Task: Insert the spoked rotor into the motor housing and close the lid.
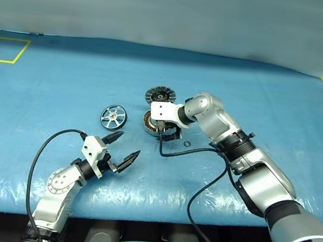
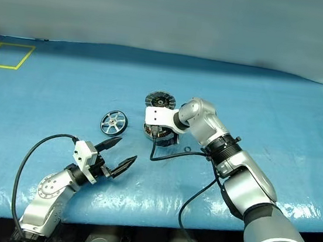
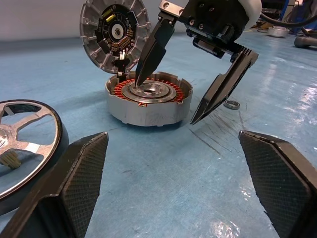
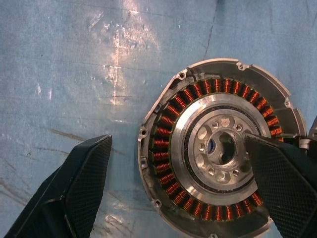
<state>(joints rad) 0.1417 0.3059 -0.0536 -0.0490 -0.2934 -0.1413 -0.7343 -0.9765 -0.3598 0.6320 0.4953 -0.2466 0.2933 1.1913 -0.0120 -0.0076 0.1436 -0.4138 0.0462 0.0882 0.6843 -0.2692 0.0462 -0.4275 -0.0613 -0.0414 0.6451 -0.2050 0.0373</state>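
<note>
Housing [image 3: 148,99] partly blocked by right gripper [image 1: 164,134] in head views. Right jaws wide apart, empty; one fingertip [image 3: 141,79] on the housing's metal centre, other outside its wall. Lid [image 3: 115,34] stands open behind. Rotor [image 1: 113,116] lies left of the housing, cut off in left wrist view. Left gripper [image 1: 124,150] spread, empty, near rotor.

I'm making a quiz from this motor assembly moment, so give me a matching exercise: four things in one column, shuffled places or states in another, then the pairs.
Things
1. spoked rotor
2. lid
3. motor housing
4. right end effector

States
A. open, one finger inside the housing
B. stands up open behind the housing
C. lies alone on the blue table
D. shows copper windings, no rotor inside

Pairs: 1-C, 2-B, 3-D, 4-A
</note>
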